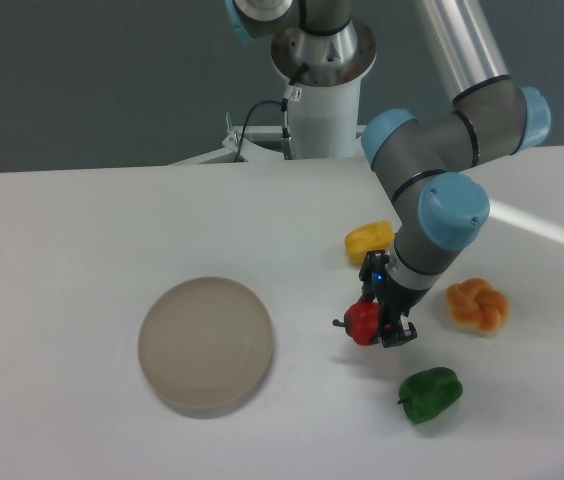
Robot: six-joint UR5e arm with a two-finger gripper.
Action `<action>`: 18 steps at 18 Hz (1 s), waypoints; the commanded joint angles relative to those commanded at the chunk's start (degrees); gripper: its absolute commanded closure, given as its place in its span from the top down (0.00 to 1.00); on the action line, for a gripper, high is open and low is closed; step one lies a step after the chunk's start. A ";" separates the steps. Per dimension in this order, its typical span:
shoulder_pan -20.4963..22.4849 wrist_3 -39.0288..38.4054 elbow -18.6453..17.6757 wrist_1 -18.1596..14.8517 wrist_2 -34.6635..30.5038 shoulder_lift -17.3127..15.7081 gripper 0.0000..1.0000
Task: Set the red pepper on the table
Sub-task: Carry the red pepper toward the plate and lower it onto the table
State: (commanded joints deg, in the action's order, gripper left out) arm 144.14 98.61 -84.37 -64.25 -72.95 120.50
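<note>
A single arm reaches down from the upper right over the white table (82, 230); its tool (374, 324) is pinched on the red pepper (363, 322), the dark fingers pressing against the pepper's right side while its short stem points left; whether the pepper hangs just above the table or touches it cannot be told from this view; a small blue light shows on the tool body above the pepper. The pepper lies between the round beige plate (205, 344), which sits flat on the table to the left and apart from it, and the orange knotted bun (477, 305) to the right; the bun rests on the table clear of the arm. The yellow pepper (370, 241) lies farther back, partly hidden behind the arm's wrist; the green pepper (429, 393) lies nearer the front edge, to the right of and below the tool, apart from it, its stem pointing left. At the back, the arm's grey base column (322, 95) stands at the table's far edge with a black cable (252, 118) looping beside it.
</note>
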 joint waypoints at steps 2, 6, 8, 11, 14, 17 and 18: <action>-0.26 0.00 -0.79 0.09 -0.09 -0.09 0.60; -0.88 -0.26 -2.37 1.58 -0.53 0.00 0.60; -0.88 -0.17 -3.69 3.16 -1.14 -0.09 0.60; -0.88 -0.17 -4.66 4.04 -2.02 -0.35 0.60; -0.97 -0.08 -5.54 4.22 -2.28 -0.88 0.60; -0.97 -0.08 -5.98 4.22 -2.29 -1.05 0.61; -0.97 -0.17 -5.98 4.22 -2.29 -1.05 0.61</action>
State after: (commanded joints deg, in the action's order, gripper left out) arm 143.17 98.44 -90.35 -60.03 -75.23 119.44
